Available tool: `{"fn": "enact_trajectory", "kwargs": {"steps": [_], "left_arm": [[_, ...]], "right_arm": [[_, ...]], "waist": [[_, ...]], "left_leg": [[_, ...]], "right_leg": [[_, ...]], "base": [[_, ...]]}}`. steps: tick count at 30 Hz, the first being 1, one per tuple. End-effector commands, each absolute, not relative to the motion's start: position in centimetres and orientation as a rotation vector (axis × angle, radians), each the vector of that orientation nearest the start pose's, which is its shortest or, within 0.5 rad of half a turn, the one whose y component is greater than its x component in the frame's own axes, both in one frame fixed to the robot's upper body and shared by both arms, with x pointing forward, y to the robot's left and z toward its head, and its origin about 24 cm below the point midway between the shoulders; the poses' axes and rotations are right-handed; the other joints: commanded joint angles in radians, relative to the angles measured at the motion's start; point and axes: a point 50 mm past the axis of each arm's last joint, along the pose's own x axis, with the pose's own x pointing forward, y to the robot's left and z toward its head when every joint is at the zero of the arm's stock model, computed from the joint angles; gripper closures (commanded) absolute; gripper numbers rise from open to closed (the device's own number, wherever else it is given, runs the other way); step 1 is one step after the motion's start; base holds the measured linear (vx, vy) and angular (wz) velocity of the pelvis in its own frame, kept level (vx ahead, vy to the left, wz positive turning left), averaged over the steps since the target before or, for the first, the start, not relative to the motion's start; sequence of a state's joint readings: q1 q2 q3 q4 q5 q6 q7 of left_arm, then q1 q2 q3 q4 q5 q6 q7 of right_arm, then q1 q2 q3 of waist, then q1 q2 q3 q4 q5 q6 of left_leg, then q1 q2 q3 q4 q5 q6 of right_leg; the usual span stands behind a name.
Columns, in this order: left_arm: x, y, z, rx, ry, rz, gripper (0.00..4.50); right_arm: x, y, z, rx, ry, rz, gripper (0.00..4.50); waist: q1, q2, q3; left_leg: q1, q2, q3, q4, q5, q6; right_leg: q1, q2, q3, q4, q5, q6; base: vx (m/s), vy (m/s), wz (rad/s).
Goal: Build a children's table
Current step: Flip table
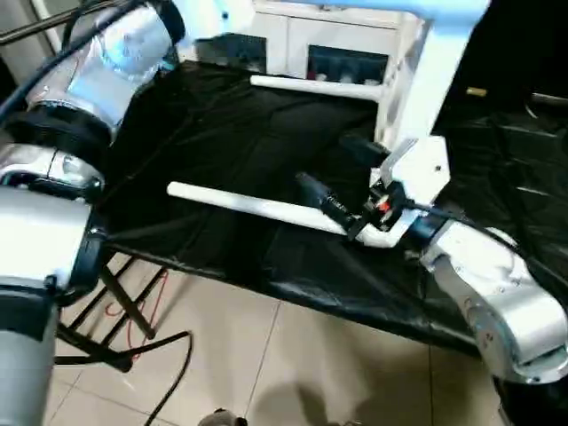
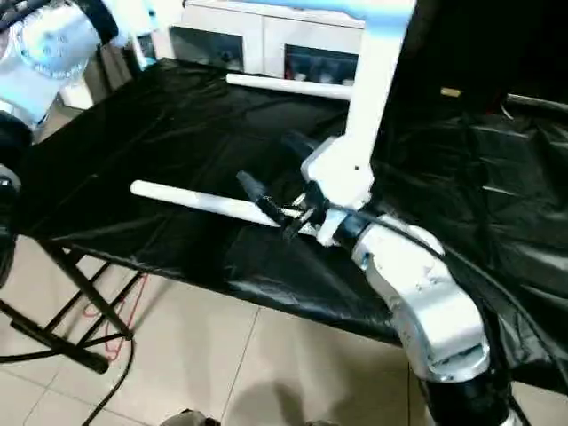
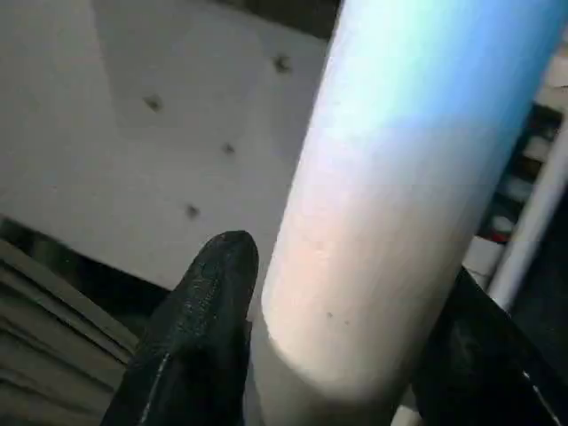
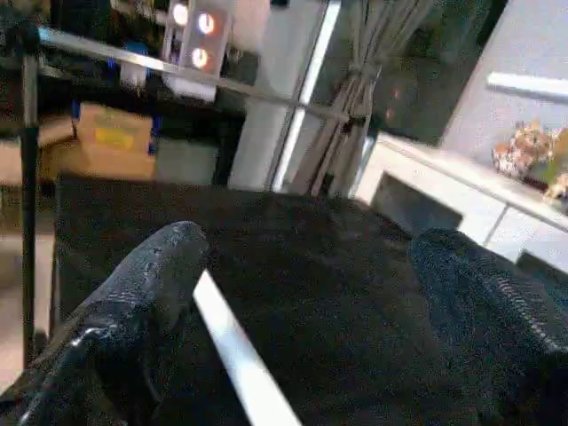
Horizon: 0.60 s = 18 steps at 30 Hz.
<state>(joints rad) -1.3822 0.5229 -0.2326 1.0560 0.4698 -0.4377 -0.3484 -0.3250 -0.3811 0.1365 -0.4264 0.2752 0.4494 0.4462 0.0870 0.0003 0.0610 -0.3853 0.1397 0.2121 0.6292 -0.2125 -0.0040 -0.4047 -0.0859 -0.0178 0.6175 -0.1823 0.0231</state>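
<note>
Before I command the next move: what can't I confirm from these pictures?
- Tabletop: cut off by the head views' top edge; sockets unseen.
- Left gripper: left wrist view shows fingers beside a roughly level leg; contact unclear.
- Right gripper: open over the lying leg; its near end is hidden by the wrist.

black-covered bench (image 1: pixel 222 160): open middle | near edge: one leg (image 1: pixel 257 209) lies across | far edge: second leg (image 1: pixel 315 87) before cabinet (image 2: pixel 266 35)
</note>
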Motion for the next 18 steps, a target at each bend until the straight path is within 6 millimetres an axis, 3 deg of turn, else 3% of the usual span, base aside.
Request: {"fn": "enact_trajectory", "kwargs": {"steps": [1, 9, 10, 11, 12, 14, 17, 18], "left_arm": [[41.1, 15.9, 30.2, 1.050, -0.422, -0.369, 2.34], [41.7, 16.6, 29.6, 0.677, -0.327, -0.359, 2.39], [41.7, 16.7, 29.6, 0.604, -0.319, -0.346, 2.39], [41.7, 16.7, 29.6, 0.604, -0.319, -0.346, 2.39], [41.8, 16.7, 29.6, 0.550, -0.316, -0.332, 2.39], [41.9, 16.9, 29.7, 0.485, -0.310, -0.315, 2.38], [41.9, 17.1, 29.9, 0.389, -0.312, -0.282, 2.38], [41.9, 17.3, 30.2, 0.342, -0.319, -0.271, 2.38]], "right_arm": [[26.9, -12.2, 16.7, -0.236, -0.172, 0.738, 0.39], [27.5, -14.2, 16.9, -0.239, -0.141, 0.663, 0.39], [27.4, -14.3, 16.6, -0.249, -0.122, 0.668, 0.39], [27.4, -14.3, 16.6, -0.249, -0.122, 0.668, 0.39], [27.1, -14.4, 16.0, -0.252, -0.091, 0.674, 0.39], [26.8, -14.4, 15.5, -0.243, -0.061, 0.680, 0.39], [26.0, -14.0, 14.4, -0.247, -0.012, 0.720, 0.39], [25.6, -13.7, 13.9, -0.251, 0.008, 0.755, 0.39]], "waist": [[0.002, 0.000, -0.067], [0.013, 0.001, -0.066], [0.015, -0.007, -0.066], [0.017, -0.005, -0.066], [0.019, -0.013, -0.065], [0.026, -0.005, -0.065], [0.025, -0.005, -0.064], [0.024, 0.000, -0.064]], "left_leg": [[0.033, 0.083, -0.050, -0.088, -0.194, -0.047], [0.032, 0.082, -0.048, -0.084, -0.186, -0.019], [0.030, 0.082, -0.046, -0.082, -0.176, -0.011], [0.029, 0.082, -0.047, -0.082, -0.169, -0.006], [0.027, 0.081, -0.045, -0.081, -0.162, 0.004], [0.028, 0.081, -0.045, -0.079, -0.161, 0.011], [0.025, 0.081, -0.048, -0.082, -0.172, 0.011], [0.025, 0.080, -0.049, -0.082, -0.184, 0.005]], "right_leg": [[0.037, -0.073, 0.038, -0.055, -0.075, -0.264], [0.037, -0.077, 0.038, -0.063, -0.166, -0.253], [0.037, -0.077, 0.038, -0.064, -0.177, -0.248], [0.037, -0.078, 0.038, -0.063, -0.181, -0.246], [0.037, -0.078, 0.037, -0.066, -0.202, -0.239], [0.032, -0.078, 0.037, -0.067, -0.228, -0.232], [0.032, -0.078, 0.034, -0.069, -0.247, -0.227], [0.030, -0.077, 0.033, -0.068, -0.259, -0.223]], "base": [[0.000, 0.000, 0.00], [0.000, 0.000, 0.00], [0.000, 0.000, 0.00], [0.000, 0.000, 0.00], [0.000, 0.000, 0.00], [0.000, 0.000, 0.00], [0.000, 0.000, 0.00], [0.000, 0.000, 0.00]]}}
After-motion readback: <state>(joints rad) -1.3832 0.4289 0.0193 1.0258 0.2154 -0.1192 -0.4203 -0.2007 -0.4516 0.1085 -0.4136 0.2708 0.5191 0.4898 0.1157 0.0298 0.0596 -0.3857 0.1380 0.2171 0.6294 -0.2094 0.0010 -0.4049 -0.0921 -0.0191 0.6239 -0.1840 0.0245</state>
